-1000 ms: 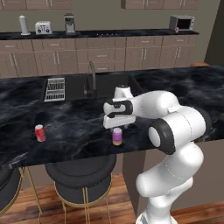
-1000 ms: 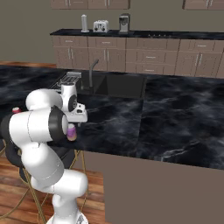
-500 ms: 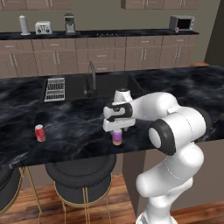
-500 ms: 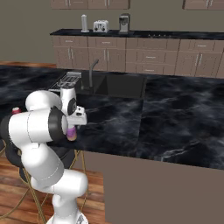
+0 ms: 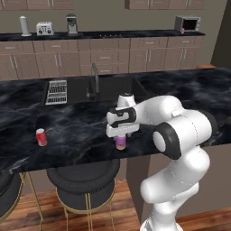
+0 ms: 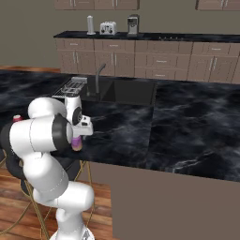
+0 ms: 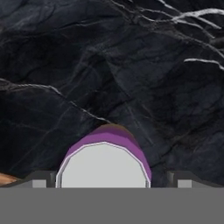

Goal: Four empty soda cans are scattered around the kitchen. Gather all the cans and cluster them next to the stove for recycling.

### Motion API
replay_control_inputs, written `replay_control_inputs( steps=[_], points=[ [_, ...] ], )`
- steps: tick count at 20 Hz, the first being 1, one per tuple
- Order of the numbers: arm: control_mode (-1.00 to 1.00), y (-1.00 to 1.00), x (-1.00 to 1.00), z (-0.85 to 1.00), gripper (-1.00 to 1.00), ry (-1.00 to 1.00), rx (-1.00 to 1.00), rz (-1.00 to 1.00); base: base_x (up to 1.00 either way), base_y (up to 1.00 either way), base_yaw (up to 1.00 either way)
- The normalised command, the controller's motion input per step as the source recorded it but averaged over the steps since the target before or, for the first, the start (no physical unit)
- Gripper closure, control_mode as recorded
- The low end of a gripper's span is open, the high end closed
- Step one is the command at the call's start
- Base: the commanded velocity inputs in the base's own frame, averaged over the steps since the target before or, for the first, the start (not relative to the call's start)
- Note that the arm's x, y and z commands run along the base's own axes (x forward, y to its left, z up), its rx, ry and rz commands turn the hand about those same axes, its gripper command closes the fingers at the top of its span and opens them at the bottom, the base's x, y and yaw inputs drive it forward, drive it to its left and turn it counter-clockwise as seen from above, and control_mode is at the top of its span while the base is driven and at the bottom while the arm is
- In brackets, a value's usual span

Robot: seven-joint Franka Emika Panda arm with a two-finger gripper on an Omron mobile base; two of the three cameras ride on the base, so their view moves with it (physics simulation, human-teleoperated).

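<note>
A purple soda can (image 5: 120,144) with an orange base stands upright near the front edge of the black marble island (image 5: 76,126). My gripper (image 5: 121,136) points down over it, open, its fingers on either side of the can's top. In the hand view the can's silver lid (image 7: 104,168) sits between the two fingertips (image 7: 40,181); I cannot tell whether they touch it. From the right the same can (image 6: 76,145) shows under the hand. A red soda can (image 5: 41,137) stands further left on the island. The stove (image 5: 107,34) lies in the back counter.
A sink with a faucet (image 5: 94,81) and a dish rack (image 5: 56,91) lie behind the can. Bar stools (image 5: 83,180) stand below the island's front edge. The back counter holds a microwave (image 5: 187,23), toaster (image 5: 44,28), coffee machine (image 5: 71,24) and white canister (image 5: 25,25).
The hand has come down over the purple can, so its fingers now flank the top. The jaws stay open. Both cans stand where they were.
</note>
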Motion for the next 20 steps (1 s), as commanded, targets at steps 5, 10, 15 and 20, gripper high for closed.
replay_control_inputs(
  steps=[5,10,15,20],
  points=[
    [-1.0,0.04,-0.02,-0.11,-1.0,0.0,0.0,0.0,0.0,0.0,0.0],
    [-1.0,0.06,-0.06,-0.13,-1.0,0.0,0.0,0.0,0.0,0.0,0.0],
    [-1.0,0.04,-0.01,-0.11,-1.0,0.0,0.0,0.0,0.0,0.0,0.0],
    [-1.0,0.0,0.0,-0.01,1.0,0.01,0.0,0.0,0.0,0.0,0.0]
  ],
)
